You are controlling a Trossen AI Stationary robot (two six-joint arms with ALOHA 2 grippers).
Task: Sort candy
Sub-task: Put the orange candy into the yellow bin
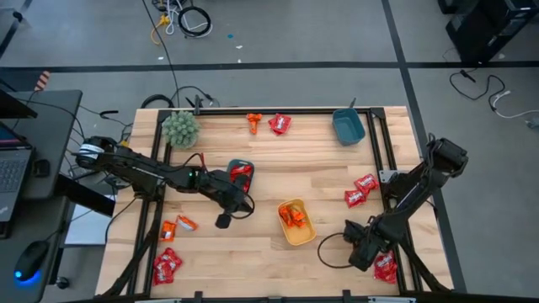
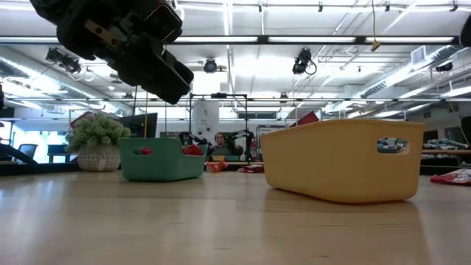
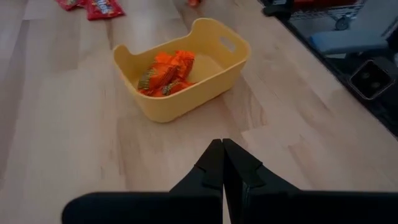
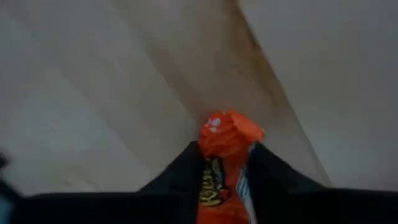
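Currently, right gripper [image 4: 227, 171] at lower right of the high view, clamped on an orange candy [image 4: 229, 138] above the surface [image 1: 253, 252]; left gripper [image 3: 222, 163] closed, empty, beside the yellow tray [image 1: 286, 231]; risk: shallow pinch lets the wrapper slip.

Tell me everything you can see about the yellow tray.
The yellow tray is an oblong tub with rounded corners, a slightly flared rim and a cut-out handle slot in its end wall; it looks like matte plastic. It stands upright on the wooden table, right of centre toward the front edge, angled to the table's sides. Orange candy is piled in one end, the rest of the floor bare. No gripper touches it; the shut left gripper hangs just beside it.
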